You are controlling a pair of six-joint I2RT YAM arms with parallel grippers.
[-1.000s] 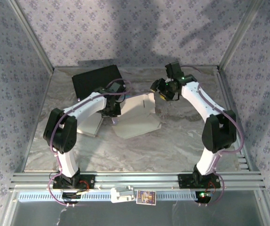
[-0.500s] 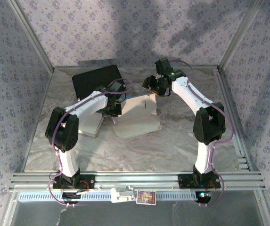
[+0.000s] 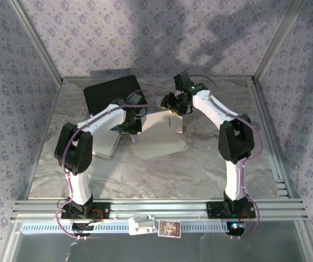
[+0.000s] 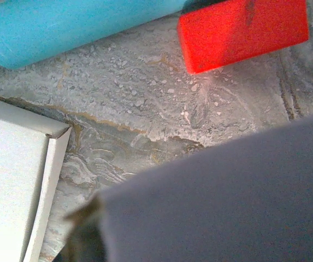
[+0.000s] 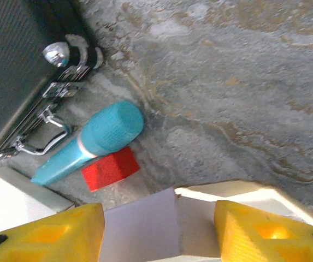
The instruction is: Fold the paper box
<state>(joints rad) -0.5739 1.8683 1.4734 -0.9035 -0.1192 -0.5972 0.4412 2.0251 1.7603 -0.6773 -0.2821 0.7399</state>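
Right arm has swung in leftward vs a sec ago, so the right gripper (image 3: 173, 105) now sits at the far-right corner of the paper box (image 3: 159, 139); left arm has hardly shifted.

Box lies mid-table, part-folded: a flat white base w/ one upright flap (image 5: 140, 229) at the far side. In my right wrist cam the two yellow fingers (image 5: 47, 234) stand wide apart w/ that flap between them. Claw is released, not clamped. Can't tell whether either pad touches the paper.

Left gripper (image 3: 130, 124) is at the box's left edge, low over the table. Claw is clenched. In my left wrist cam a blurred grey-white panel crosses the lower right, v. close to the lens, and a box wall w/ a folded corner shows at lower left. Can't confirm whether paper is pinched.

Just beyond the box, twd the back: a red block (image 5: 111, 168) and a teal tube (image 5: 90, 143), side by side and about touching. Behind them is a black case (image 3: 110, 91) w/ metal latches, at the far-left of the table (image 3: 211, 158). A second white box (image 3: 106, 144) lies flat under the left arm, left of the box.
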